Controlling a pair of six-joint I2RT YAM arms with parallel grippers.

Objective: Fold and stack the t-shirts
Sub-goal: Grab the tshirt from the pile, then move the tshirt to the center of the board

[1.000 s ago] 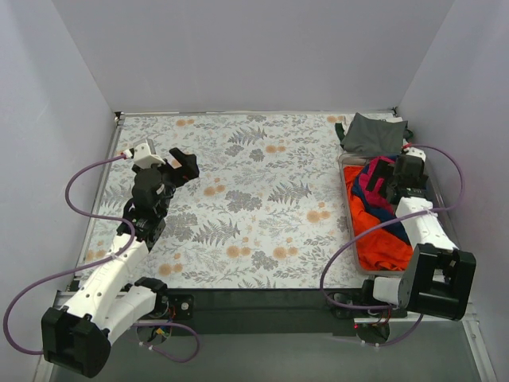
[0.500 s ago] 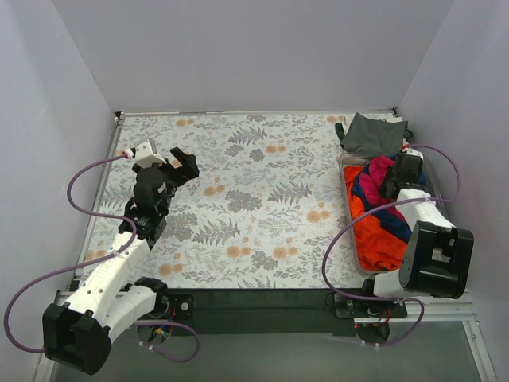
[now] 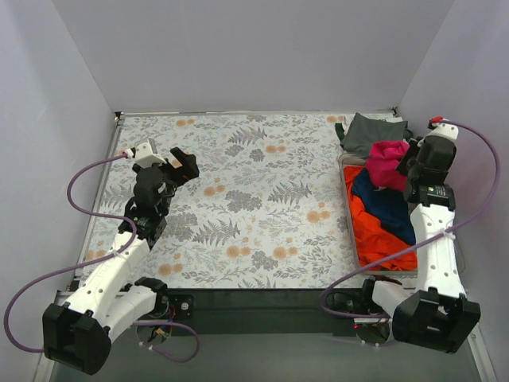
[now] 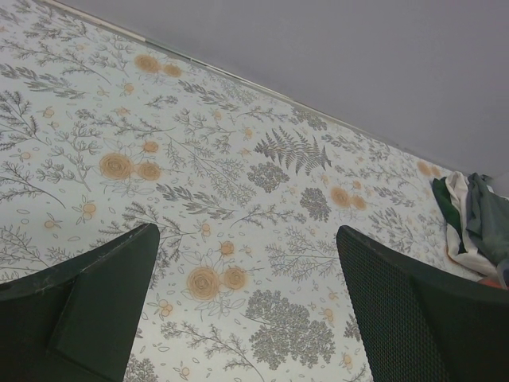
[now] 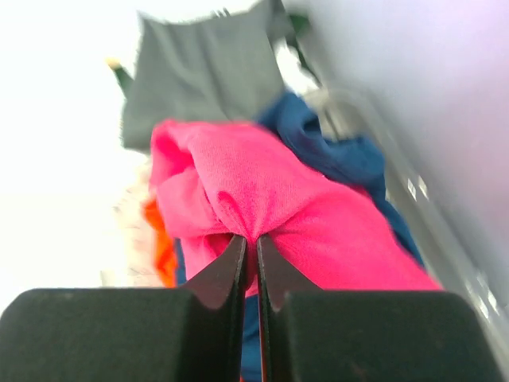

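Note:
At the right edge of the table a clear bin (image 3: 347, 208) holds the navy blue t-shirt (image 3: 387, 205) and the bright orange t-shirt (image 3: 372, 235). My right gripper (image 3: 409, 165) is shut on a pinch of the magenta-pink t-shirt (image 3: 387, 162), bunched and lifted above the bin. In the right wrist view the pink cloth (image 5: 262, 199) puckers at the closed fingertips (image 5: 250, 240). The dark grey-green t-shirt (image 3: 374, 134) lies behind the bin. My left gripper (image 3: 181, 162) hangs open over the left of the tablecloth, nothing between its fingers (image 4: 103, 294).
The floral tablecloth (image 3: 246, 199) covers the table. Grey walls close in on the left, the back and the right, the right one close beside the bin. Purple cables loop beside both arm bases.
My right gripper has shut on the pink t-shirt in the bin and risen toward the back, pulling it up off the navy and orange ones. The left arm has not moved.

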